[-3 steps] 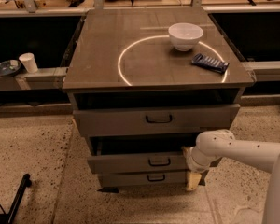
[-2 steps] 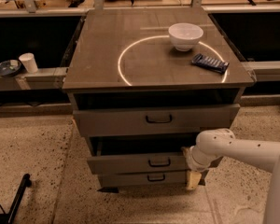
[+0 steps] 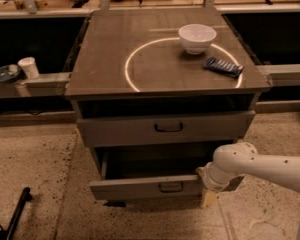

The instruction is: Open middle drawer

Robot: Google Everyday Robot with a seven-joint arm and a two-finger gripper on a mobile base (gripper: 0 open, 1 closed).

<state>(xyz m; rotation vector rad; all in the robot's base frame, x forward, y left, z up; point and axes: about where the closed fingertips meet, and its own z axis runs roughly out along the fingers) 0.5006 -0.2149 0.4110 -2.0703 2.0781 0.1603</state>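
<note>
Gripper (image 3: 206,184) is sitting at the middle drawer's (image 3: 135,188) right end; its grip cannot be told. Drawer is appearing rigid, free-sliding; handle (image 3: 171,187) is offering the surest hold.

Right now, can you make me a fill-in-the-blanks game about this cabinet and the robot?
1. The bowl on the cabinet top is coloured ____.
2. The middle drawer is ____, not shut.
3. The gripper is at the ____ end of that drawer's front.

Missing words: white; open; right.
</note>
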